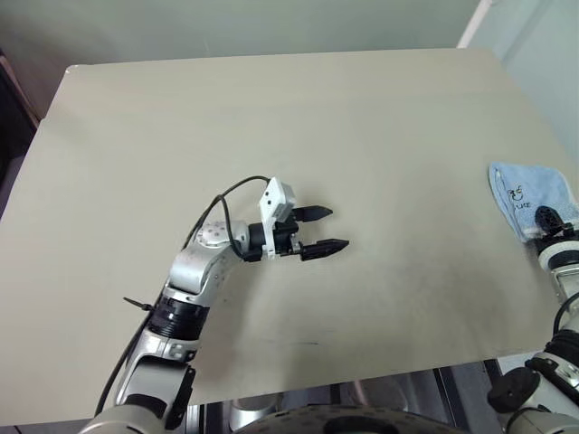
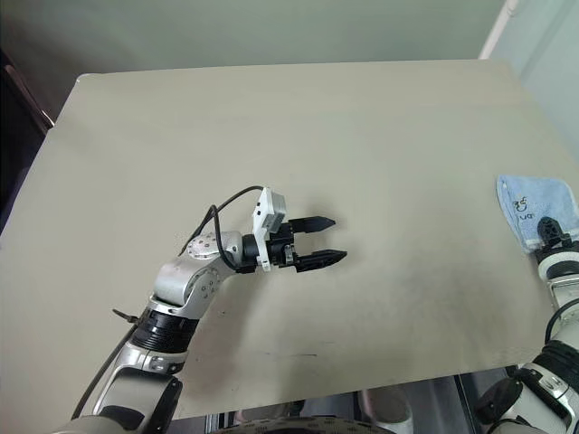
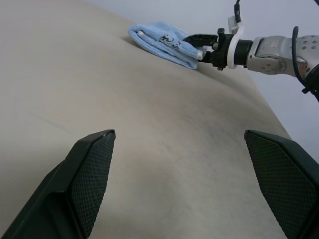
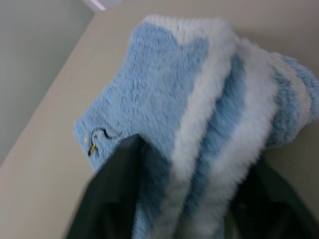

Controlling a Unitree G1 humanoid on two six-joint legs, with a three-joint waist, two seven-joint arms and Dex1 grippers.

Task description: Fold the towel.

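The towel (image 1: 531, 194) is lying folded in a bundle at the table's (image 1: 271, 136) right edge, dark mark facing up. The right gripper (image 3: 195, 44) is sitting at its near end, one finger over the cloth and one under it; whether it is pinching, I cannot tell. The left gripper (image 1: 324, 230) is hovering mid-table, well apart from the towel, jaws spread wide, nothing between them.

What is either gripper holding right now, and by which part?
The left gripper is open and holds nothing. The right gripper straddles the near edge of the towel; whether it grips cannot be told.
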